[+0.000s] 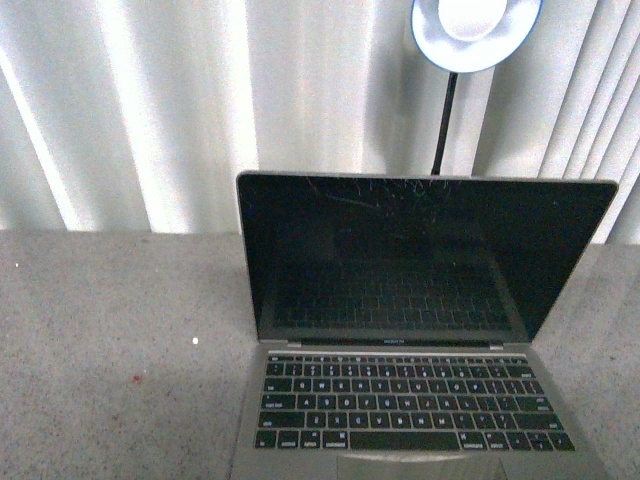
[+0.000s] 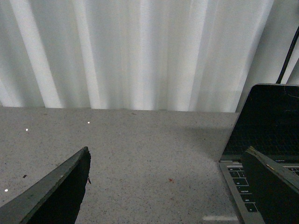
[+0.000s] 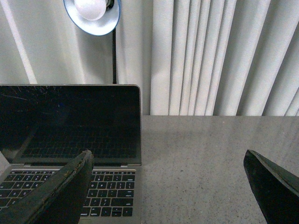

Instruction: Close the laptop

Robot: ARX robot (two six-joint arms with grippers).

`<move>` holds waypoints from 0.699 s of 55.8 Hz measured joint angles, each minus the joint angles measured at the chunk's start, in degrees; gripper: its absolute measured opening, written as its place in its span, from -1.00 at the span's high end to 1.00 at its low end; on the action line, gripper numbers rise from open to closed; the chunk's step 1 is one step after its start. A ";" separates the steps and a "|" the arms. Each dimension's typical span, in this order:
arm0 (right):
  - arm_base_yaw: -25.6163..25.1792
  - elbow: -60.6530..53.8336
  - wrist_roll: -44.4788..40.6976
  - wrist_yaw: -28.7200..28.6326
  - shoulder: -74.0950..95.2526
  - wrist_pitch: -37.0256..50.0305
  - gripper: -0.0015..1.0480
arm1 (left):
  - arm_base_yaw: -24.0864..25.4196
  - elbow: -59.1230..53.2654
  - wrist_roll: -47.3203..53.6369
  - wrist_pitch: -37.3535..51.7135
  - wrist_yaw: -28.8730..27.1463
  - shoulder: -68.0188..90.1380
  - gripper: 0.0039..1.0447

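Neither arm shows in the front view, which also cuts off the front edge and most of the trackpad of the laptop (image 1: 400,330); the outer face of its lid is turned away and hidden. The laptop stands open on the grey speckled tabletop (image 1: 100,350), right of centre, its lid upright and leaning slightly back, the dark scratched screen mirroring the black keys. The left gripper (image 2: 167,154) hangs to the laptop's left over bare tabletop, fingers spread wide with nothing between them; one finger (image 2: 273,186) overlaps the keyboard's left corner in the picture, and whether it touches cannot be told. The right gripper (image 3: 168,156) is likewise released and empty, to the laptop's right, one finger (image 3: 65,191) in front of the keys. Behind the lid rises a lamp (image 1: 475,30) on a thin black stem, its shade cropped, against a white pleated curtain (image 1: 150,100).
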 joint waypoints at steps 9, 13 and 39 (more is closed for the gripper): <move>0.00 0.00 0.00 0.00 0.00 0.00 -0.86 | 0.00 0.00 0.00 0.00 0.00 0.00 -0.87; 0.00 0.00 0.00 0.00 0.00 0.00 -0.86 | 0.00 0.00 0.00 0.00 0.00 0.00 -0.87; -4.33 25.00 -5.07 -8.96 47.50 19.63 -0.86 | -7.30 23.61 -11.17 35.21 5.51 50.38 -0.87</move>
